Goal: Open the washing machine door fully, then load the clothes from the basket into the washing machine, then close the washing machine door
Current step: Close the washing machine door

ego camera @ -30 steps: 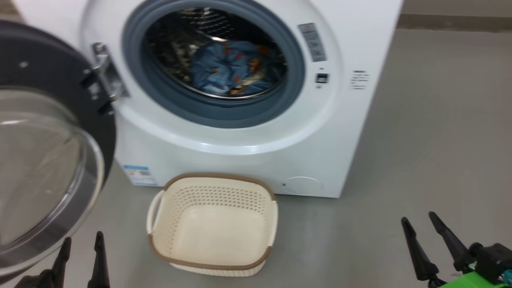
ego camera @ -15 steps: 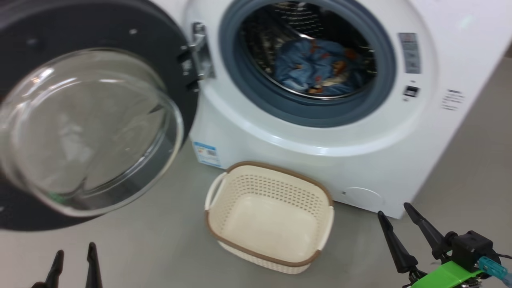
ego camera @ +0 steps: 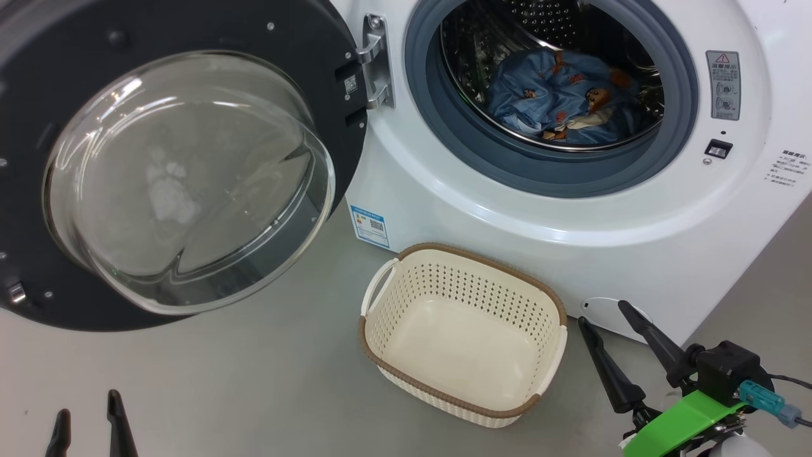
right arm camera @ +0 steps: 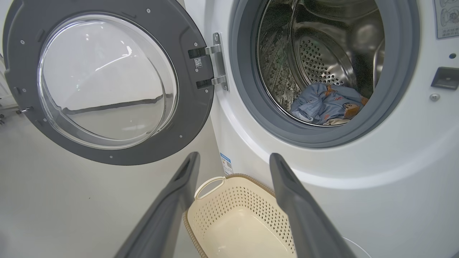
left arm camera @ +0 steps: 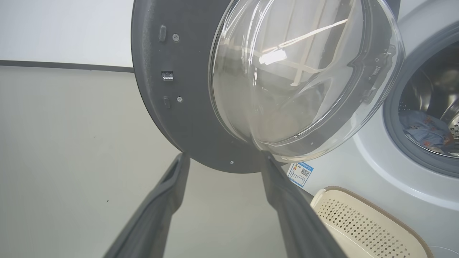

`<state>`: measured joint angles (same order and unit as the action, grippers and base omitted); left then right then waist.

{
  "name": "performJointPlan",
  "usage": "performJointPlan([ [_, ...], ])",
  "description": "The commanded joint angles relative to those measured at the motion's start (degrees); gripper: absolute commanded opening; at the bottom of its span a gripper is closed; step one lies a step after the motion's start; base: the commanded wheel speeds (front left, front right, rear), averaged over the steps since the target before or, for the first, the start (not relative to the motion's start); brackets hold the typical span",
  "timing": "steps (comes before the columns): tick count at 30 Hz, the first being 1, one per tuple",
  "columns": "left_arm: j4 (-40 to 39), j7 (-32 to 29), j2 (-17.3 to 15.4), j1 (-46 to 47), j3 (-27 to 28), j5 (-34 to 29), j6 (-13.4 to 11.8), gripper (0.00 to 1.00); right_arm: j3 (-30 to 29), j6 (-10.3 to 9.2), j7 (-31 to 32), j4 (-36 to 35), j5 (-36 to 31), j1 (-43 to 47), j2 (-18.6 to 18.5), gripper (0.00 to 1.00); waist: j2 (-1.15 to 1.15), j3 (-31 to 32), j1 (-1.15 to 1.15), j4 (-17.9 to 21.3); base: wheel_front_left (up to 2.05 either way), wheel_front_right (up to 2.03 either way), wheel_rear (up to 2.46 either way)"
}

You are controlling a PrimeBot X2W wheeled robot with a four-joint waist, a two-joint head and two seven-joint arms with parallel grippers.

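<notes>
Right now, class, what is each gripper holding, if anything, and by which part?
Nothing is held. The left gripper and the right gripper both stand open, fingers apart. The clothes lie inside the washing machine; the basket is empty.

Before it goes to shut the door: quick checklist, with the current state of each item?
1. The basket emptied: ok, nothing left inside.
2. The clothes lying in the drum, clear of the grey rubber ring: ok.
3. Both garments loaded: cannot tell; the blue one is plain, but only a cream scrap shows beside it.
4. The washing machine door wide open, nothing hanging on it: ok.
5. The left claw open and empty: ok.
6. The right claw open and empty: ok.
</notes>
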<state>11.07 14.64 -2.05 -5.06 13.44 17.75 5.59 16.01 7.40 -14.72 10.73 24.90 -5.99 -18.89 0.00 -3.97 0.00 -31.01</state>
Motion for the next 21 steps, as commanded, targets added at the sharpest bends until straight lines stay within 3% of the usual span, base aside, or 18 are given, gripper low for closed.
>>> performJointPlan([
  [1,-1.8,0.4,-0.8,0.5,1.4,0.6,-0.5,1.0,1.1,0.09,-0.3,-1.0,0.6,-1.7,-1.0,1.0,0.0,0.0,0.0,0.0,0.0,0.0,0.0],
  [2,-1.9,0.4,-0.8,0.6,1.3,1.0,-0.6,1.0,1.1,0.09,-0.3,-1.0,0.7,-1.6,-1.0,1.0,0.0,0.0,0.0,0.0,0.0,0.0,0.0],
  [3,-2.6,0.4,-0.8,1.1,1.6,1.4,-0.5,0.42,0.9,0.09,-0.3,-1.0,0.8,-1.3,-1.0,1.0,0.0,0.0,0.0,0.1,0.0,0.0,0.0],
  [4,-3.3,0.4,-0.8,1.6,2.0,1.8,-0.4,0.0,0.7,0.09,-0.3,-1.1,0.8,-1.1,-0.9,1.0,0.0,-0.1,0.0,0.1,0.0,0.0,0.0],
  [8,-8.3,0.4,-1.3,5.1,5.5,1.6,0.7,0.0,-0.3,0.09,-0.3,-1.6,0.3,0.1,-0.4,1.0,0.0,-0.6,0.0,0.3,0.0,0.0,0.0],
  [12,-12.8,0.4,-4.5,11.9,9.4,4.5,1.6,0.0,-1.6,0.09,-0.3,-2.3,-0.3,1.2,0.1,1.0,0.0,-1.5,0.0,0.5,0.0,0.0,0.0],
  [15,-13.5,0.4,-8.8,18.3,11.2,9.8,1.8,0.0,-2.1,0.09,-0.3,-2.8,-0.7,1.7,0.5,1.0,0.0,-2.3,0.0,1.2,0.0,0.0,0.0],
  [19,-10.6,0.4,-17.3,26.2,12.4,18.1,1.9,0.0,-2.2,0.09,-0.3,-3.1,-1.1,1.4,0.6,1.0,0.0,-3.8,0.0,2.9,0.0,0.0,0.0],
  [21,-9.4,0.4,-19.3,27.9,12.6,19.6,1.9,0.0,-2.2,0.09,-0.3,-3.1,-1.2,1.3,0.6,1.0,0.0,-4.2,0.0,3.3,0.0,0.0,0.0],
])
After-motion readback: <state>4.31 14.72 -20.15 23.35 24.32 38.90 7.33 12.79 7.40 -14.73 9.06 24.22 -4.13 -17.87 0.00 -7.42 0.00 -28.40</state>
